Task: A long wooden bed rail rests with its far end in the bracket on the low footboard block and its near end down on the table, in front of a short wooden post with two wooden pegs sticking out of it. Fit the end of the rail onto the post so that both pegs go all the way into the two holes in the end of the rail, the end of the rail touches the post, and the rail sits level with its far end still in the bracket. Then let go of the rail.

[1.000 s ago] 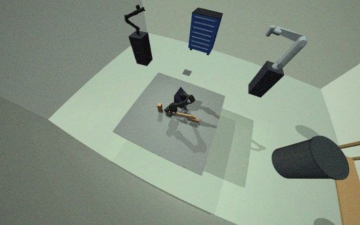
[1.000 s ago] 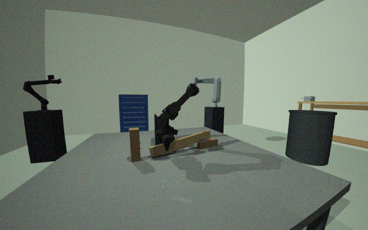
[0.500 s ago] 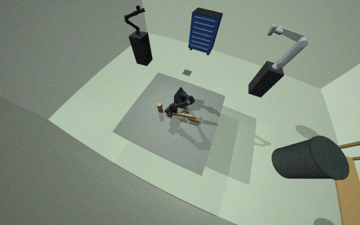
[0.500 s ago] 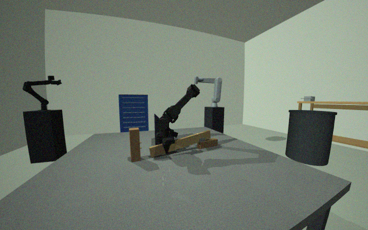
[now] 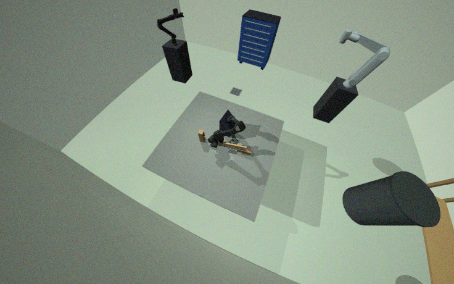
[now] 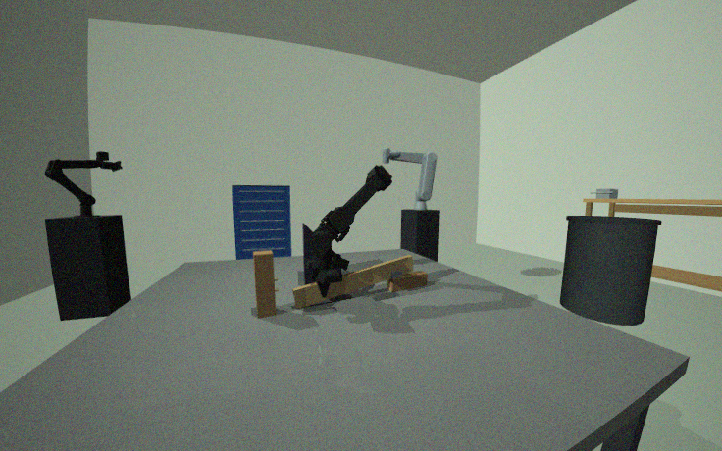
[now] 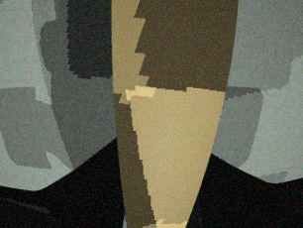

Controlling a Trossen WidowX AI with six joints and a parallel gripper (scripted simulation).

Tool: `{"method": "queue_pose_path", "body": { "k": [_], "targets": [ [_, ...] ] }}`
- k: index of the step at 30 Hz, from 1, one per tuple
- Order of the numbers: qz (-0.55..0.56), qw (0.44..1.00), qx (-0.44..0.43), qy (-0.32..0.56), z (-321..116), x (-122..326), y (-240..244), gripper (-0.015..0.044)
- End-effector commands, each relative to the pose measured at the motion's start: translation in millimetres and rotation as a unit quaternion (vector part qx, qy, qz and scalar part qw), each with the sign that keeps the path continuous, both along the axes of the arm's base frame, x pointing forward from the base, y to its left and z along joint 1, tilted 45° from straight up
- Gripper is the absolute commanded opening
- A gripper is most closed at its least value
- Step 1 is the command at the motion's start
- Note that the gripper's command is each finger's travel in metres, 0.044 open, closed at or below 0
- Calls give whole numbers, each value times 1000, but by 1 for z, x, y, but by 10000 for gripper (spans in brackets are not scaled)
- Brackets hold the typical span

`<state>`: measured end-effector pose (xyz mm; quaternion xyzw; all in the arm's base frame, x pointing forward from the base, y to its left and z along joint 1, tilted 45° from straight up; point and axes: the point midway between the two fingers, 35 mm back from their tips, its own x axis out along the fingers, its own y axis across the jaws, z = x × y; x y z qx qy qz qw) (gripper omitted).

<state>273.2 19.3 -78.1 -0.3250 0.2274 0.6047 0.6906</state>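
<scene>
The long wooden rail (image 5: 234,146) (image 6: 367,275) (image 7: 173,119) slopes down toward the post. Its far end is up at the low footboard block (image 6: 413,280) (image 5: 245,152); the bracket is too small to make out. Its near end is low at the table, a short gap from the post. The short wooden post (image 5: 201,136) (image 6: 265,285) stands upright, with two small pegs pointing toward the rail. My gripper (image 6: 324,292) (image 7: 149,141) is shut on the rail near its low end, one finger against each side. The holes in the rail's end are hidden.
The grey table (image 5: 193,169) (image 6: 275,380) carries these parts and my arm's base. Shadows of the arm and rail fall across it. Away from the table stand a blue drawer cabinet (image 5: 258,40) (image 6: 262,221), a dark bin (image 5: 377,204) (image 6: 609,269) and two other arms on black pedestals.
</scene>
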Motion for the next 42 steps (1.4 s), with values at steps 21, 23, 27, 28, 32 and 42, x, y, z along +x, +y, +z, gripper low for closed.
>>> {"method": "queue_pose_path", "body": {
  "k": [21, 23, 27, 28, 32, 42],
  "targets": [
    [-1, 1000, 2, 1, 2, -1, -2, 0],
    [-1, 1000, 2, 1, 3, -1, -3, 0],
    [-1, 1000, 2, 1, 4, -1, -4, 0],
    [-1, 1000, 2, 1, 5, 0, -5, 0],
    [-1, 1000, 1, 1, 6, 0, -6, 0],
    [-1, 1000, 1, 1, 10, 1, -10, 0]
  ]
}}
